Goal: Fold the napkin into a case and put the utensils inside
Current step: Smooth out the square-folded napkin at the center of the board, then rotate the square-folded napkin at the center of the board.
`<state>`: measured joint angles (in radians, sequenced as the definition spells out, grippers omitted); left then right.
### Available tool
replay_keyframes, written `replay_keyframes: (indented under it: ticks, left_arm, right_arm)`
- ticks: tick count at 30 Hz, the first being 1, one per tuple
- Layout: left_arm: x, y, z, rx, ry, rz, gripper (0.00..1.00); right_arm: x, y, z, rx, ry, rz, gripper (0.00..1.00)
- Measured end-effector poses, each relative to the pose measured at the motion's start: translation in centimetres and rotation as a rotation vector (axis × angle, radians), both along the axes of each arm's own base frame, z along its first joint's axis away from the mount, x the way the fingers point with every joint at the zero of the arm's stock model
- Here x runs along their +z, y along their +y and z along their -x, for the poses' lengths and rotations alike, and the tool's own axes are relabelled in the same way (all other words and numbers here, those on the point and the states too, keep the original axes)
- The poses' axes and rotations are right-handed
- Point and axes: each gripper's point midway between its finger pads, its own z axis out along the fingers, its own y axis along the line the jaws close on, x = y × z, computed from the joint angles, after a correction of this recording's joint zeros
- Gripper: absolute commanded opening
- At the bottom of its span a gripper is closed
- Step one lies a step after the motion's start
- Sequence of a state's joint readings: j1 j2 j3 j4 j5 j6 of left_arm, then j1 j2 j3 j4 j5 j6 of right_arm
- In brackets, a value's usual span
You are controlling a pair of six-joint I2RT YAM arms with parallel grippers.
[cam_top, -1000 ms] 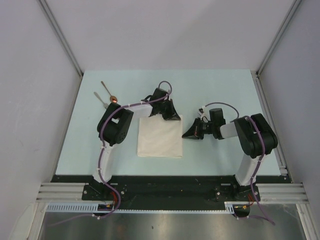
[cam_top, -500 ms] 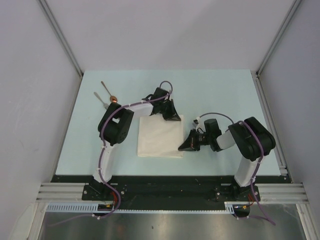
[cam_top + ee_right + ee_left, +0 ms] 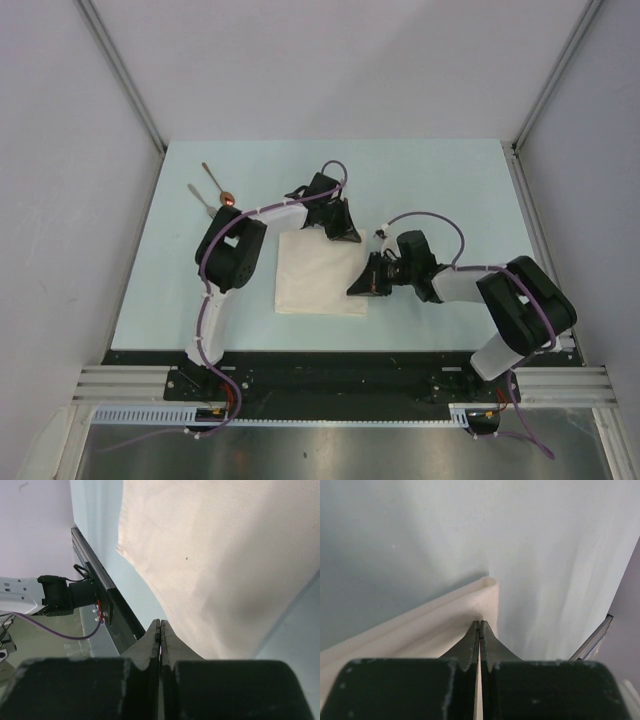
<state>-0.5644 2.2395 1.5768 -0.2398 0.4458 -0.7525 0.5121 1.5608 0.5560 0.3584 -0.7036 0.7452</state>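
The cream-white napkin [image 3: 318,272] lies flat as a square in the middle of the table. My left gripper [image 3: 347,235] is shut, with its tips down on the napkin's far right corner [image 3: 481,600]; the left wrist view shows the gripper [image 3: 480,623] with nothing pinched at the tips. My right gripper [image 3: 356,290] is shut and low over the napkin's right edge, near its front corner. In the right wrist view this gripper [image 3: 160,622] sits just off the cloth [image 3: 210,555]. The silver fork [image 3: 200,197] and the copper-bowled spoon [image 3: 219,186] lie at the far left.
The table's black front rail [image 3: 330,358] runs below the napkin, and it shows as a dark rail [image 3: 105,595] in the right wrist view. Grey walls enclose the table on three sides. My left arm's elbow [image 3: 230,250] stands between the utensils and the napkin.
My right arm has swung forward and left, bringing its shut gripper from beside the napkin's right edge down toward the near right corner. The left arm and napkin have not moved.
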Motion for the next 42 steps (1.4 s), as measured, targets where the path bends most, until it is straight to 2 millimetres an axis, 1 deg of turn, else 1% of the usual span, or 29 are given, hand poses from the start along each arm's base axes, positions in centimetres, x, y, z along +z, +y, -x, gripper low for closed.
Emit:
replay_keyframes:
  ticks: [2,4,6,7,8,12,14,16,17,18,19,21,22,23,24,25,26,28,30,32,33,35,36,37,39,40,42]
  left_arm:
    - [0.3,0.0,0.2,-0.003,-0.002,-0.004,0.00]
    - [0.7,-0.1,0.3,-0.007,-0.009,-0.004,0.00]
    - [0.8,-0.2,0.4,-0.013,-0.015,-0.005,0.00]
    - [0.8,-0.2,0.4,-0.013,-0.015,-0.006,0.00]
    - [0.8,-0.2,0.4,-0.014,-0.014,-0.007,0.00]
    - [0.6,0.0,0.5,-0.018,-0.012,-0.022,0.01]
    - [0.4,0.2,0.7,-0.022,-0.008,-0.035,0.01]
    - [0.6,0.4,0.7,-0.030,-0.010,-0.049,0.08]
    - [0.7,0.5,0.7,-0.036,-0.014,-0.055,0.12]
    - [1.0,0.6,0.7,-0.041,-0.017,-0.060,0.19]
    - [1.3,0.7,0.6,-0.045,-0.024,-0.066,0.22]
    - [2.3,1.2,0.6,-0.052,-0.043,-0.078,0.27]
    - [3.1,1.6,0.6,-0.051,-0.054,-0.085,0.28]
    - [4.1,2.1,0.6,-0.053,-0.070,-0.091,0.29]
    - [5.3,2.7,0.5,-0.048,-0.086,-0.096,0.38]
    - [6.3,3.2,0.4,-0.041,-0.110,-0.101,0.42]
    - [7.7,4.1,0.4,-0.029,-0.146,-0.104,0.46]
    - [10.0,6.6,1.4,-0.003,-0.196,-0.123,0.49]
    - [12.0,9.9,3.0,0.047,-0.252,-0.143,0.57]
    - [12.7,12.7,4.5,0.091,-0.282,-0.168,0.63]
    - [12.7,14.3,5.4,0.119,-0.294,-0.185,0.64]
    - [12.0,16.8,7.1,0.159,-0.285,-0.217,0.63]
    - [11.4,18.0,7.9,0.181,-0.278,-0.232,0.63]
    - [10.3,19.3,9.0,0.198,-0.253,-0.253,0.63]
    - [8.1,20.8,10.8,0.215,-0.206,-0.286,0.63]
    - [7.1,21.3,11.7,0.217,-0.185,-0.300,0.63]
    - [5.8,22.1,13.2,0.217,-0.155,-0.319,0.63]
  right_arm:
    - [-0.9,0.2,0.0,0.004,0.016,0.004,0.00]
    - [-2.6,0.1,0.6,0.002,0.056,0.020,0.00]
    - [-4.4,-0.6,1.9,-0.007,0.112,0.042,0.00]
    - [-5.0,-1.0,2.7,-0.008,0.140,0.043,0.00]
    - [-5.1,-1.2,3.2,-0.007,0.147,0.033,0.00]
    - [-5.0,-1.6,4.0,-0.014,0.138,0.017,0.00]
    - [-4.9,-1.9,4.5,-0.020,0.141,0.023,0.02]
    - [-4.7,-2.3,4.8,-0.027,0.139,0.037,0.05]
    - [-4.4,-2.5,4.8,-0.033,0.135,0.044,0.09]
    - [-4.1,-2.6,4.8,-0.036,0.123,0.048,0.11]
    - [-3.7,-2.8,4.6,-0.042,0.105,0.057,0.18]
    - [-2.7,-3.3,3.9,-0.060,0.071,0.080,0.27]
    - [-2.2,-3.6,3.3,-0.074,0.052,0.095,0.34]
    - [-1.7,-3.9,2.5,-0.092,0.034,0.112,0.37]
    - [-1.2,-4.3,1.6,-0.112,0.017,0.128,0.40]
    - [-0.7,-4.7,0.7,-0.129,0.001,0.143,0.45]
    - [-0.5,-5.1,0.0,-0.144,-0.010,0.160,0.48]
    - [-0.1,-5.9,-1.5,-0.173,-0.021,0.194,0.56]
    - [-0.1,-6.3,-2.7,-0.185,-0.026,0.230,0.56]
    - [-0.4,-6.2,-3.5,-0.179,-0.022,0.260,0.57]
    - [-0.7,-6.1,-3.9,-0.173,-0.017,0.279,0.57]
    - [-1.4,-5.8,-4.2,-0.162,-0.006,0.305,0.56]
    - [-1.9,-5.5,-4.2,-0.152,0.000,0.319,0.55]
    - [-2.4,-5.2,-3.9,-0.138,0.009,0.335,0.53]
    - [-3.5,-4.6,-3.0,-0.108,0.029,0.365,0.50]
    - [-3.7,-4.2,-2.7,-0.094,0.034,0.361,0.47]
    - [-3.7,-3.8,-2.5,-0.081,0.020,0.362,0.42]
